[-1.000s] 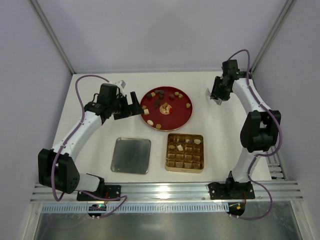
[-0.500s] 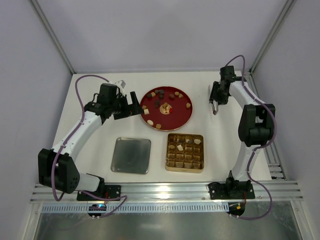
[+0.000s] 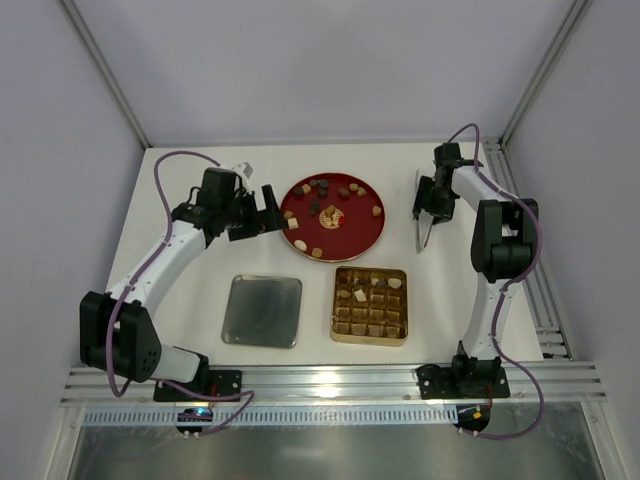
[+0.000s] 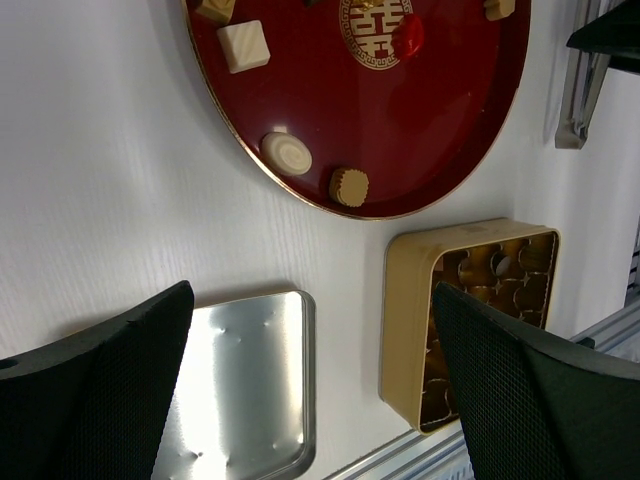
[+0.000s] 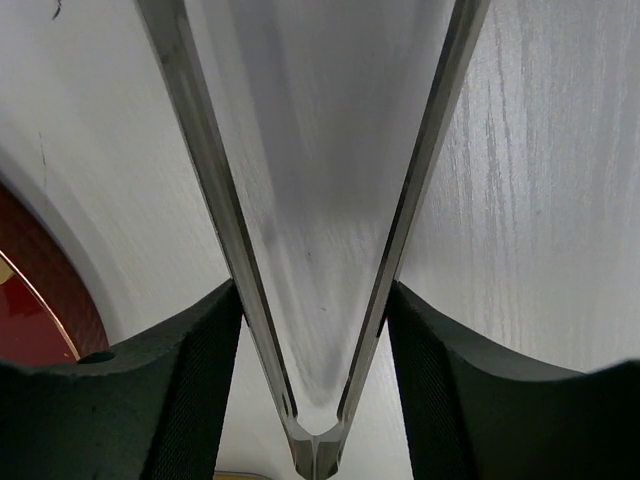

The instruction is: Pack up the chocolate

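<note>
Several pieces of chocolate (image 3: 305, 247) lie scattered on the red plate (image 3: 350, 232); a few more sit in cells of the gold gridded tin (image 3: 370, 341). In the left wrist view a white square piece (image 4: 244, 45), a white round piece (image 4: 287, 154) and a tan round piece (image 4: 349, 186) rest near the plate's rim. My left gripper (image 3: 268, 210) hangs open at the plate's left edge, holding nothing (image 4: 312, 295). My right gripper (image 3: 428, 205) is right of the plate, opening around metal tongs (image 3: 424, 228); between its fingers are the tongs' spread arms (image 5: 215, 200).
A silver lid (image 3: 262, 311) lies flat, left of the tin. The tin's wall (image 4: 408, 320) and the lid (image 4: 240, 390) show below my left fingers. An aluminium rail (image 3: 330, 380) runs along the near table edge.
My right gripper has come nearer and lower beside the plate, and the tongs now point toward the near edge with their arms spread wider. The left arm has barely moved.
</note>
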